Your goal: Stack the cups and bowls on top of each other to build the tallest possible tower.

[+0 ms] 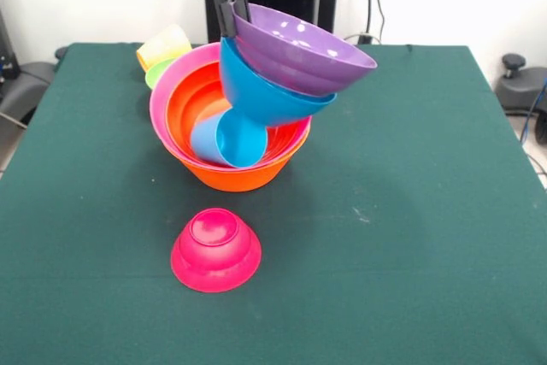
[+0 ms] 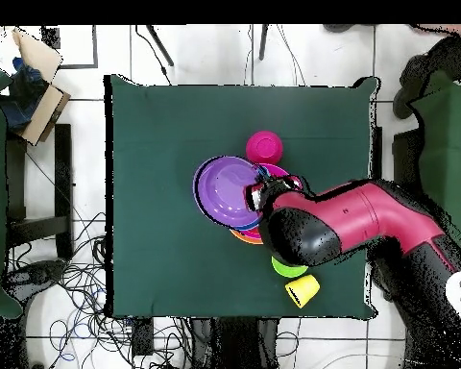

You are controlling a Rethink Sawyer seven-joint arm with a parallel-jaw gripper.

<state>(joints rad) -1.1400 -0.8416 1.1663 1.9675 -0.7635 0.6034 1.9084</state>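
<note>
My gripper (image 1: 232, 14) (image 2: 256, 197) comes down from above and is shut on the left rim of the purple bowl (image 1: 299, 49) (image 2: 225, 189). That bowl sits nested in the blue bowl (image 1: 265, 96), and both tilt steeply. They hang over the tower, which is a large orange bowl (image 1: 235, 179) (image 2: 244, 237) holding the pink bowl (image 1: 162, 91) and the red-orange bowl (image 1: 192, 96). A light blue cup (image 1: 226, 138) lies on its side inside them, under the blue bowl. A magenta bowl (image 1: 215, 250) (image 2: 264, 146) stands upside down in front of the tower.
Behind the tower on the green table (image 1: 410, 211), a yellow-orange cup (image 1: 164, 44) (image 2: 303, 289) lies on its side beside a small green bowl (image 1: 158, 73) (image 2: 290, 269). The red arm (image 2: 350, 226) hides part of the tower from above.
</note>
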